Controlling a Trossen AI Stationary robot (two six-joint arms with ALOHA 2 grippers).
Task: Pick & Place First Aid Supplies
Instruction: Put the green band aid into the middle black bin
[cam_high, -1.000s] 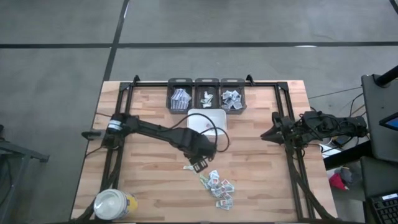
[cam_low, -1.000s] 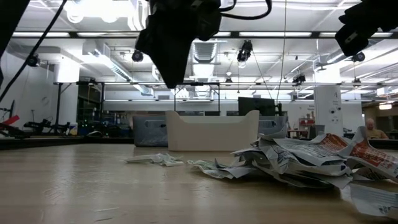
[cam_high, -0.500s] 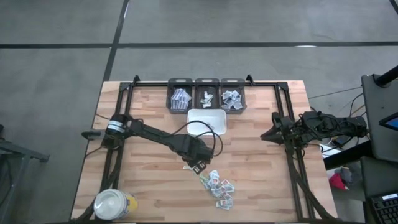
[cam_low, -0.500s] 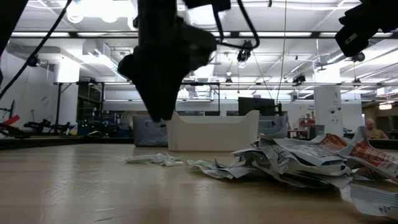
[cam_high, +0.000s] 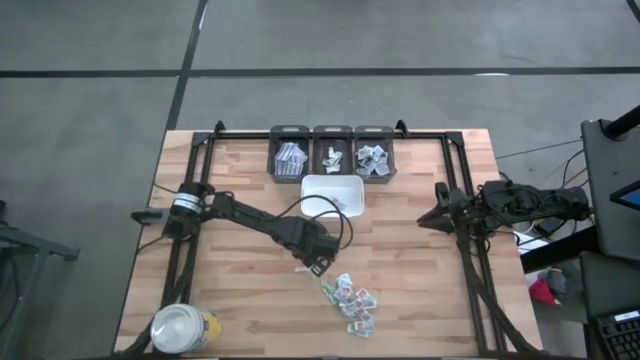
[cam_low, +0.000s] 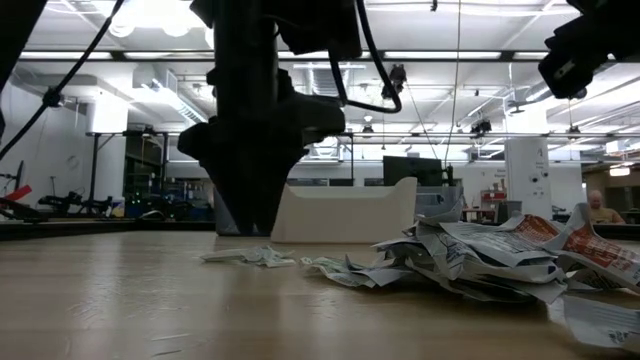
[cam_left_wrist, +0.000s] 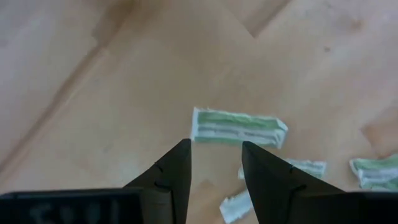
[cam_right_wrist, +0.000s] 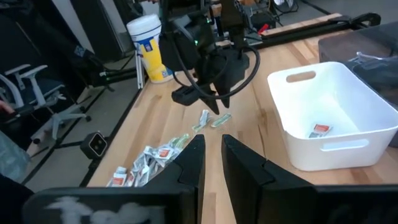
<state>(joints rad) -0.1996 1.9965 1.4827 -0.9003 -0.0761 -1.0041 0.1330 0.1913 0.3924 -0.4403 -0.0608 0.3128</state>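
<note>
The left gripper (cam_high: 320, 266) is positioned low over the table (cam_high: 420, 300), jaws spread and gripping nothing, with a green-striped packet (cam_left_wrist: 238, 128) framed just beyond the fingertips (cam_left_wrist: 184, 149) in the left wrist view. The step in hand is judged to be a pick: a stray packet lying just apart from the heap is being lined up. A short drop and a squeeze across the packet's narrow width is what the next move calls for, then a carry toward twelve o'clock.

The main pile of first aid supplies (cam_high: 350, 300) is seen at about five o'clock from that gripper, near but not touching it. At roughly one o'clock of the gripper the white tray (cam_high: 312, 182) is found, with one small red-printed sachet (cam_right_wrist: 320, 130) lying inside. Beyond the tray, at the table's twelve o'clock edge, three dark bins (cam_high: 331, 151) are lined up side by side, each holding sorted packets. A yellow jar (cam_high: 183, 328) is parked at the seven o'clock corner.

The right gripper (cam_right_wrist: 212, 151) is held clear at the table's three o'clock side, fingers close together, nothing between them.
</note>
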